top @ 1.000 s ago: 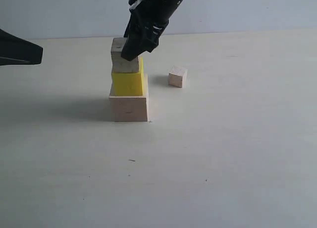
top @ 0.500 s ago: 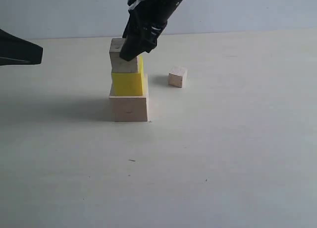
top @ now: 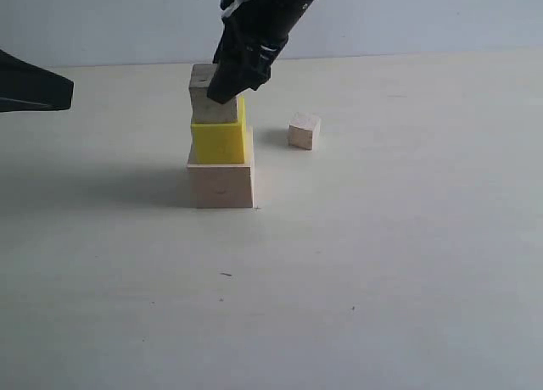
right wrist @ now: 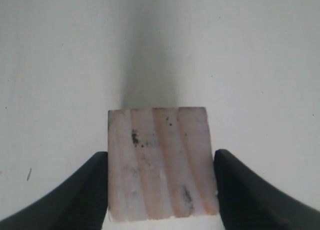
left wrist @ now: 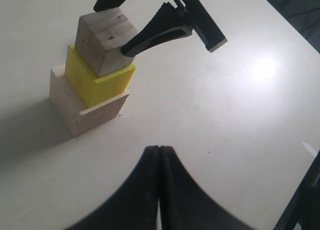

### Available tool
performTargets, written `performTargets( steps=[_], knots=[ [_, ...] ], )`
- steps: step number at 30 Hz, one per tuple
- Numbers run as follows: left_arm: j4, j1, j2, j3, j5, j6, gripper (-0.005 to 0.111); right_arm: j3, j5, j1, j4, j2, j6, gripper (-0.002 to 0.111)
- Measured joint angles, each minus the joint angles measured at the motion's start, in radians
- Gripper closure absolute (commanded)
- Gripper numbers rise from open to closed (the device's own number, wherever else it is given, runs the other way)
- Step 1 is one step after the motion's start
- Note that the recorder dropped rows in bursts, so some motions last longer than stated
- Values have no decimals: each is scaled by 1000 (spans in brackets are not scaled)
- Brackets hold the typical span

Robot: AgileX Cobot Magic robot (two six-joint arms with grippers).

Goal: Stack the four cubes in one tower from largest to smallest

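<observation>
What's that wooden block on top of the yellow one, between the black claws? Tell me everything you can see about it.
The top wooden cube is pale bare wood with clear grain stripes and a few dark specks. It rests on the yellow cube, is smaller than it, sits toward one edge and is turned slightly out of line with it. The right gripper comes down from above; its black fingers flank two opposite faces and appear to touch both. Nothing lies on top of it.
</observation>
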Motion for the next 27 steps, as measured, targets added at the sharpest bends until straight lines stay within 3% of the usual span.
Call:
performTargets(
  steps=[9, 18, 27],
  knots=[
    [0, 0, 0, 0, 0, 0, 107, 0, -4, 0, -4, 0, 3, 30],
    [0, 0, 0, 0, 0, 0, 107, 0, -15, 0, 2, 0, 33, 21],
    [6, 0, 0, 0, -6, 0, 107, 0, -13, 0, 17, -62, 111, 20]
  ],
)
